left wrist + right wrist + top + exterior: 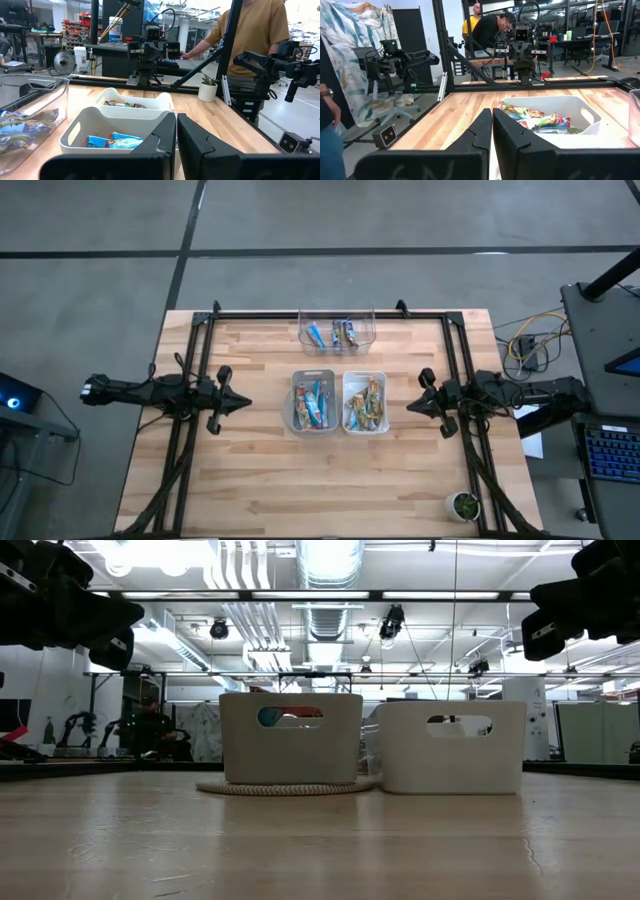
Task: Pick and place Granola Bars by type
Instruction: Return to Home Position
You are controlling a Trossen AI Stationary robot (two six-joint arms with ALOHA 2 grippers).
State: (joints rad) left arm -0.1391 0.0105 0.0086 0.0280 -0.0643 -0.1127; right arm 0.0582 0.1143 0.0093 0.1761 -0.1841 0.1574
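Blue-wrapped Granola Bars lie in a grey bin at the table's middle. Greenish-gold ones lie in a white bin just to its right. A few more bars sit in a clear bin at the far edge. My left gripper hovers shut left of the grey bin, pointing level at it. My right gripper hovers shut right of the white bin, facing it. Both hold nothing.
A black frame runs along the table's far edge and down both sides. A small potted plant stands at the near right corner. A coiled rope mat lies under the grey bin. A person stands beyond the table's right side.
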